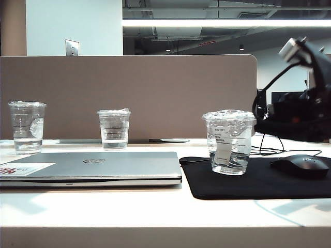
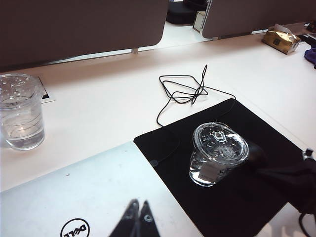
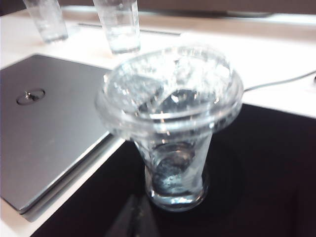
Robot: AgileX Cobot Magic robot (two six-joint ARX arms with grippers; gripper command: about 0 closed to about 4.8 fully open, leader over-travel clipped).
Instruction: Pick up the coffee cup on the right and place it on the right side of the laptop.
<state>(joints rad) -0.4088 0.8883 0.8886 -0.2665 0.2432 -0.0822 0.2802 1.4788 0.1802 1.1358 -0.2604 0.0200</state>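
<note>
The coffee cup (image 1: pixel 229 142), clear with a domed lid and a narrow white label, stands upright on a black mat (image 1: pixel 258 186) just right of the closed silver laptop (image 1: pixel 103 165). In the right wrist view the cup (image 3: pixel 170 113) fills the middle. My right gripper (image 3: pixel 136 197) hovers shut over the mat, close beside the cup's upper part, and holds nothing. In the left wrist view my left gripper (image 2: pixel 139 202) is shut and empty above the laptop lid (image 2: pixel 74 197), with the cup (image 2: pixel 217 153) off to one side. The right arm (image 1: pixel 310 77) rises at the far right.
Two other clear cups (image 1: pixel 27 126) (image 1: pixel 114 129) stand behind the laptop, against a brown divider panel (image 1: pixel 129 93). A black mouse (image 1: pixel 302 165) lies on the mat right of the coffee cup. A thin black cable (image 2: pixel 187 91) loops on the white table behind the mat.
</note>
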